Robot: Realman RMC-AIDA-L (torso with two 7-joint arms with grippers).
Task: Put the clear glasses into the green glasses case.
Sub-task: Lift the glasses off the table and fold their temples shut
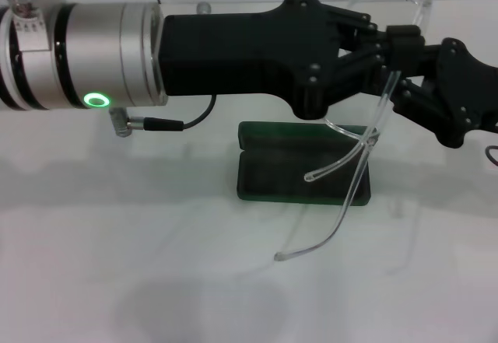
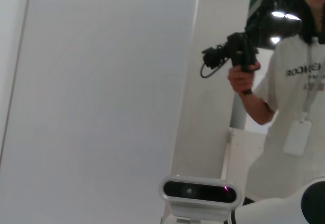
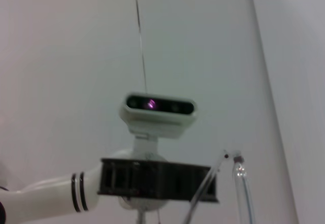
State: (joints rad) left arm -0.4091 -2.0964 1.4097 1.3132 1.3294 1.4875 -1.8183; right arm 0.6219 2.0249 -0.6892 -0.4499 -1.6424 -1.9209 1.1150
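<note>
A: Clear plastic specs, the clear glasses [image 1: 366,137], hang in mid-air over the green glasses case [image 1: 299,173], which lies open on the bench [image 1: 156,265].

B: Who's holding?

A: Left gripper [image 1: 393,43] and right gripper [image 1: 398,86] both at the frame; jaws look closed on it, tho right's grip is unclear.

B: Risk?

A: Arms dangle unfolded; they could snag the case rim & slip

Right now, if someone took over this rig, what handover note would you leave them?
Left tool and right tool: both raised above the table, meeting at the clear glasses, arms dangling. Which one actually grips is unclear.
Green glasses case: open on the table, directly below, nothing visible in it.
Done: glasses lifted.
Left: fold the arms, lower the glasses into the case.
</note>
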